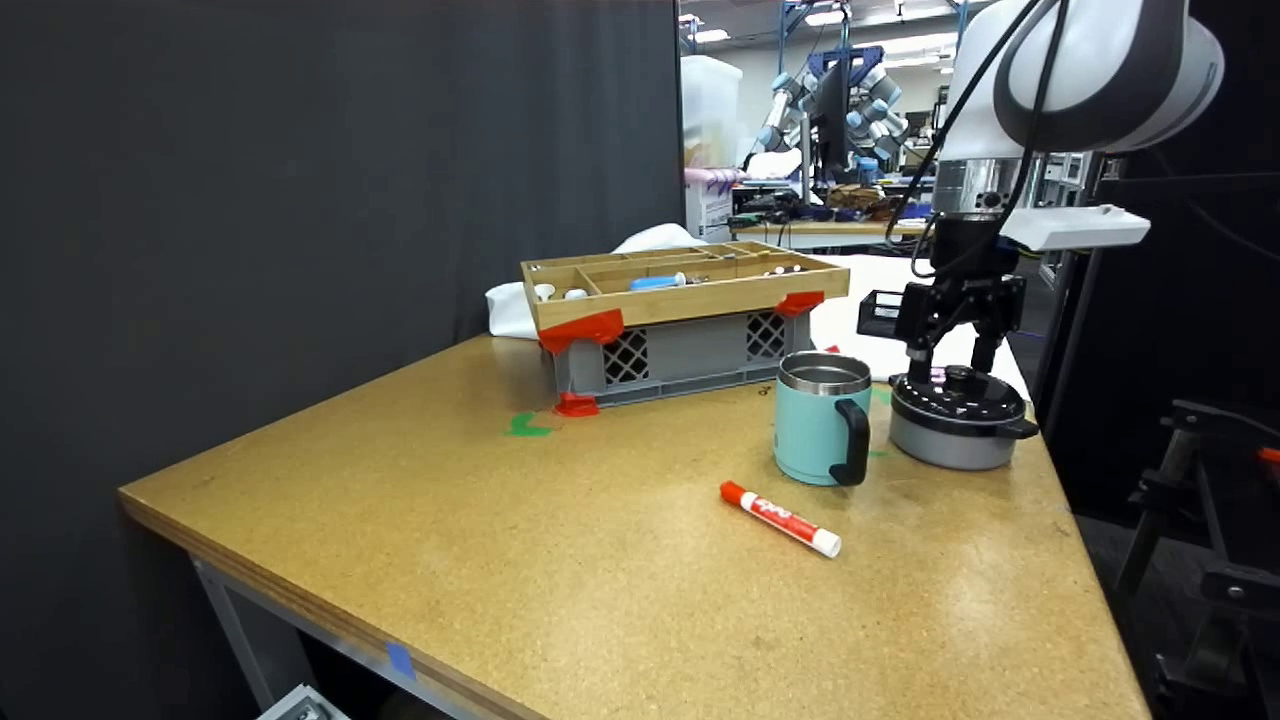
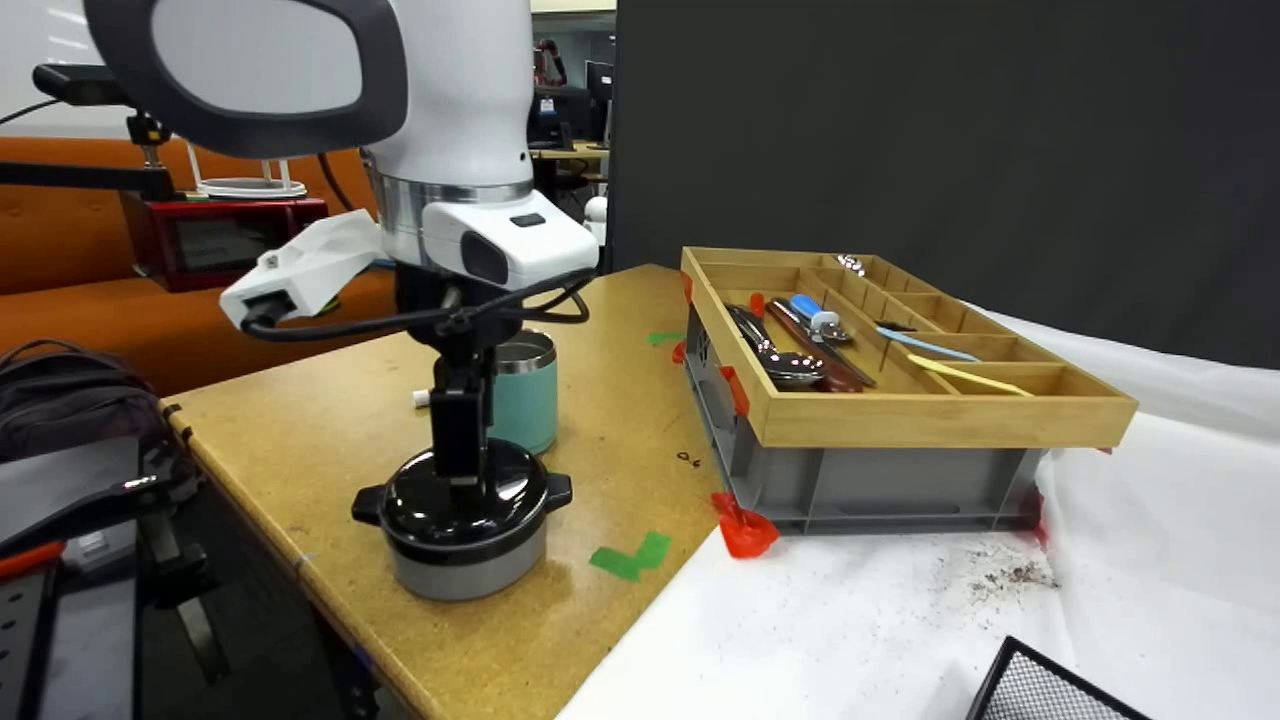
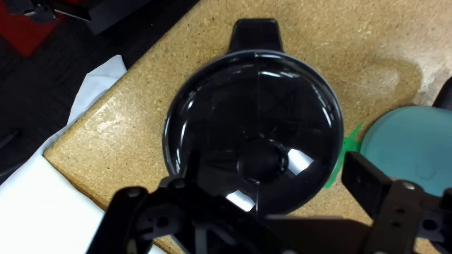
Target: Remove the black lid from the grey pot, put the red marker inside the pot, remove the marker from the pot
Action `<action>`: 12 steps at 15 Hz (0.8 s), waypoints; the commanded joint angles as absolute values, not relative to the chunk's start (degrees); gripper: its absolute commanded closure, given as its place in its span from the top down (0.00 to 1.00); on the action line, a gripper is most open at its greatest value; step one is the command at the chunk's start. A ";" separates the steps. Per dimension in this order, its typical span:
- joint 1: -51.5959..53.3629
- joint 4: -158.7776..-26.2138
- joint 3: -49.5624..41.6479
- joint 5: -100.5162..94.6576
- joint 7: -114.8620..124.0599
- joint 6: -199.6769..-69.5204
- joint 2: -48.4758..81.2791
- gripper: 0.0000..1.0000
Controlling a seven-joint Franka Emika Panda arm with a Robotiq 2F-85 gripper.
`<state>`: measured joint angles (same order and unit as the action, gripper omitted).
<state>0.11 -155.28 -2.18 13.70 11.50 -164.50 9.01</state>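
Note:
The grey pot [image 1: 950,447] stands near the table edge with the black lid [image 1: 992,402] seated on it, as both exterior views show. Over the lid my gripper [image 1: 951,366] points straight down. Seen from the wrist, its fingers [image 3: 367,180] stand wide apart on either side of the lid's centre knob [image 3: 261,160], with space between knob and fingers. Whether the fingertips touch the lid's top, I cannot tell. The red marker [image 1: 782,519] lies on the table in front of the teal mug; in an exterior view only its white end [image 2: 421,398] shows.
Close beside the pot is the teal mug [image 1: 812,430], its black handle turned outward. A wooden organizer tray [image 2: 940,420] with utensils rests on a grey crate [image 2: 900,490]. White paper [image 2: 800,620] covers part of the surface, and a black mesh box [image 2: 1040,690] sits on it.

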 commanded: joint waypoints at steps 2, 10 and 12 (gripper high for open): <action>1.15 -152.35 -5.14 7.46 17.70 -164.95 12.43 0.75; 0.95 -152.58 -6.94 5.41 22.17 -162.43 9.87 0.25; 0.94 -152.85 -6.95 5.46 23.02 -161.82 9.45 0.15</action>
<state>0.29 -152.58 -6.19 6.84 20.61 -163.77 9.69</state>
